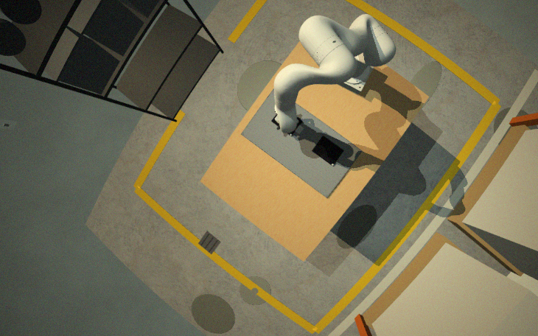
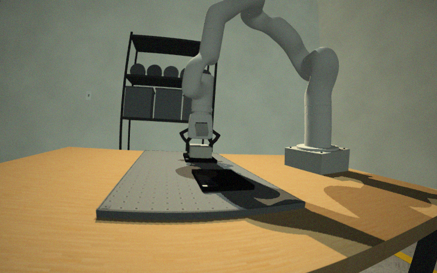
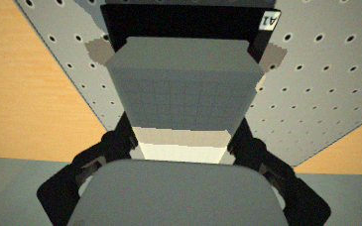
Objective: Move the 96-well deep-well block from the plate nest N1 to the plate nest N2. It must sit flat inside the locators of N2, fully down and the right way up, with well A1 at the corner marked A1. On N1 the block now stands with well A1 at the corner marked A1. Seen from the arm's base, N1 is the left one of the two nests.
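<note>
Exterior view, left to right: shelf rack (image 2: 126, 91) beyond the far-left edge of the table (image 2: 43, 203), holding grey boxes and round shapes. Then grey breadboard (image 2: 152, 190) lying mid-table, running from the near edge toward the far one. On its far end, black nest N2 (image 2: 186, 157), with the pale block (image 2: 200, 151) at or just above it; cannot tell from here whether lifted clear. Gripper (image 2: 199, 143) pointing straight down, black fingers (image 2: 187, 146) clamped wide on the block's two sides, so closed on the block. Nearer the front edge, black nest N1 (image 2: 223, 180), bare, flat, partly in the arm's shadow. Further right, arm (image 2: 316, 101) rising from a grey pedestal (image 2: 293, 162) close to the far-right corner.

Wrist view, left to right: orange tabletop, perforated breadboard (image 3: 317, 84), block (image 3: 183, 94) centred with a faint well grid on top, dark fingers hugging both flanks, N2 (image 3: 188, 20) showing behind the block, white A1 label (image 3: 269, 20) at its upper-right corner.

Top view, left to right: rack (image 1: 196, 24) off the table, N2 (image 1: 275, 120) mostly hidden under the wrist, N1 (image 1: 327, 149) just beside along the breadboard (image 1: 279, 149)
</note>
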Tool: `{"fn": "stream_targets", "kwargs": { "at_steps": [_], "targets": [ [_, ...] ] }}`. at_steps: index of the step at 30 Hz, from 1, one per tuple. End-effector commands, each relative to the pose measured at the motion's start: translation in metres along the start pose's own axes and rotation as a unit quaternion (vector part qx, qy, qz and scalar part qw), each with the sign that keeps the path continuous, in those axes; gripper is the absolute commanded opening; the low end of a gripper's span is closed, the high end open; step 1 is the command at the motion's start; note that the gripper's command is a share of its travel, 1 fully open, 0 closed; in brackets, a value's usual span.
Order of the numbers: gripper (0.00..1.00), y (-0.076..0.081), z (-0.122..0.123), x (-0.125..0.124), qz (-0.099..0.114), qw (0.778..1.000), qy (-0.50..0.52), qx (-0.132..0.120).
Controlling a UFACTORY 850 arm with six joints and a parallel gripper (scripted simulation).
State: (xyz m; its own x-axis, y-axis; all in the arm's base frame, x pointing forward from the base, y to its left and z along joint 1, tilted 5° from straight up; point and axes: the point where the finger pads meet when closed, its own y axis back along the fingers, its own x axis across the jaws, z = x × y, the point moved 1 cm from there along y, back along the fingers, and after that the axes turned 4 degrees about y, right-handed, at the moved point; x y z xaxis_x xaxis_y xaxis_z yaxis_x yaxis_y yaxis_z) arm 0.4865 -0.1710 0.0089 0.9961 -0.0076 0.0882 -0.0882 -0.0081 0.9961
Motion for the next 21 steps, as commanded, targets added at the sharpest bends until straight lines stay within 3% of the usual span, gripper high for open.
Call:
{"fn": "stream_targets", "kwargs": {
  "at_steps": [1,8,9,21],
  "targets": [
    [0.00,-0.0001,0.0003,0.0008,0.001,1.000,0.000,0.000],
    [0.00,-0.0011,0.0003,0.0008,0.001,1.000,0.000,0.000],
    [1.00,-0.0015,0.0003,0.0008,0.001,1.000,0.000,0.000],
    [1.00,-0.0015,0.0003,0.0008,0.001,1.000,0.000,0.000]
  ]
}}
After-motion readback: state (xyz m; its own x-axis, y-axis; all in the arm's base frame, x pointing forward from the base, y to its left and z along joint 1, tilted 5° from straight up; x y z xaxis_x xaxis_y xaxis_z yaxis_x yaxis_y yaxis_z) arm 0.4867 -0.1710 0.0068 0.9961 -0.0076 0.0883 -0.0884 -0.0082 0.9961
